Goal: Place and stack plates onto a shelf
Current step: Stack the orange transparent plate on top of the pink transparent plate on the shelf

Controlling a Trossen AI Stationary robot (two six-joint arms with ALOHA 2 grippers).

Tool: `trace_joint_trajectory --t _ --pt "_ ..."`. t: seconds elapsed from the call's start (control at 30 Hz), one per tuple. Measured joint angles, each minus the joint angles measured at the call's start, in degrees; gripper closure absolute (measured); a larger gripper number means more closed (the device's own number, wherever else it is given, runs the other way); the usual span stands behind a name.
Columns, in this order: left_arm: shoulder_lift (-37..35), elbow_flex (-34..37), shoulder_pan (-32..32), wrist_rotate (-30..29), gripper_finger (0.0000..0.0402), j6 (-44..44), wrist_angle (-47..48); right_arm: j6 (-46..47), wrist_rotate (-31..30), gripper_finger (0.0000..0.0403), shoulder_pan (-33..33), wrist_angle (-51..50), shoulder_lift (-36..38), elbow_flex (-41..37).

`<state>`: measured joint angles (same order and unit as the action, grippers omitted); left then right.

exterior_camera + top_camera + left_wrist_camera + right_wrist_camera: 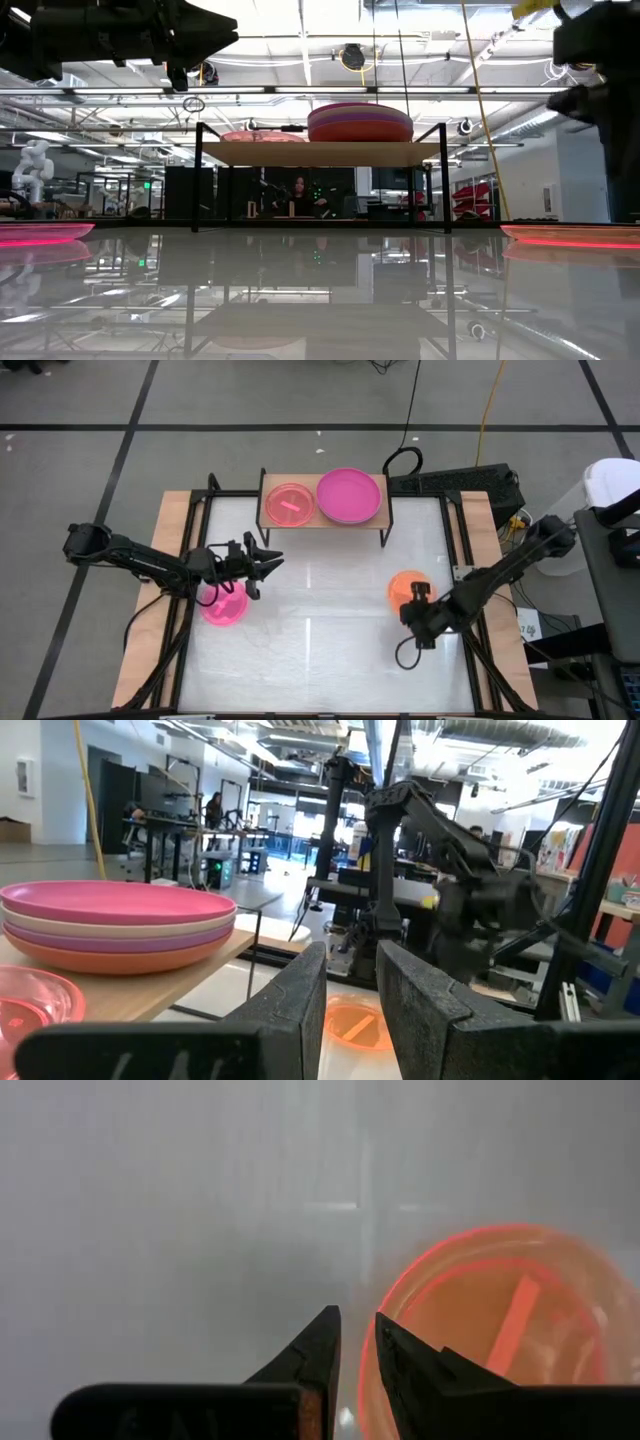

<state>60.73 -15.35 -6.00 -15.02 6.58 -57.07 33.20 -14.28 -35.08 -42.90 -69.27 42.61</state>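
The right gripper (355, 1342) is seen pointed down at the tabletop (320, 620) with its fingers drawn close together, a narrow gap left between them and nothing held; it is positioned just beside the rim of the orange divided plate (500, 1320), which lies flat on the table's right side. The left gripper (350, 990) is held above the table on the left, fingers likewise nearly closed and empty, with the pink divided plate (223, 606) lying on the table partly under it. At the far edge, the shelf (325, 518) is seen carrying a small pink divided plate (287, 504) beside a stack of large plates (115, 925), magenta on top.
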Motion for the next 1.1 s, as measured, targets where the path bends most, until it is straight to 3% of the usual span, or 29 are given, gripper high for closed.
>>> trace_joint_trajectory --t 0.23,0.43,0.77,0.93,1.1 --pt "0.0 0.0 -1.0 0.0 0.0304 -0.3 0.0 0.9 0.5 0.0346 -1.1 1.5 -8.3 -0.2" --pt "0.0 0.0 -1.2 0.0 0.0304 -0.3 0.4 2.1 -2.7 0.0346 -1.0 -0.8 -12.3 -0.3" --pt "0.0 0.0 -1.2 0.0 0.0304 -0.2 0.4 6.2 -5.4 0.0349 -1.1 -2.0 -14.8 -2.3" --pt "0.0 0.0 -1.2 0.0 0.0304 -0.1 0.5 7.7 -5.3 0.0392 -1.0 -1.6 -14.5 -4.9" --pt "0.0 0.0 -1.2 0.0 0.0304 -0.1 0.8 5.9 -6.5 0.0401 -1.0 -1.1 -12.7 -3.3"
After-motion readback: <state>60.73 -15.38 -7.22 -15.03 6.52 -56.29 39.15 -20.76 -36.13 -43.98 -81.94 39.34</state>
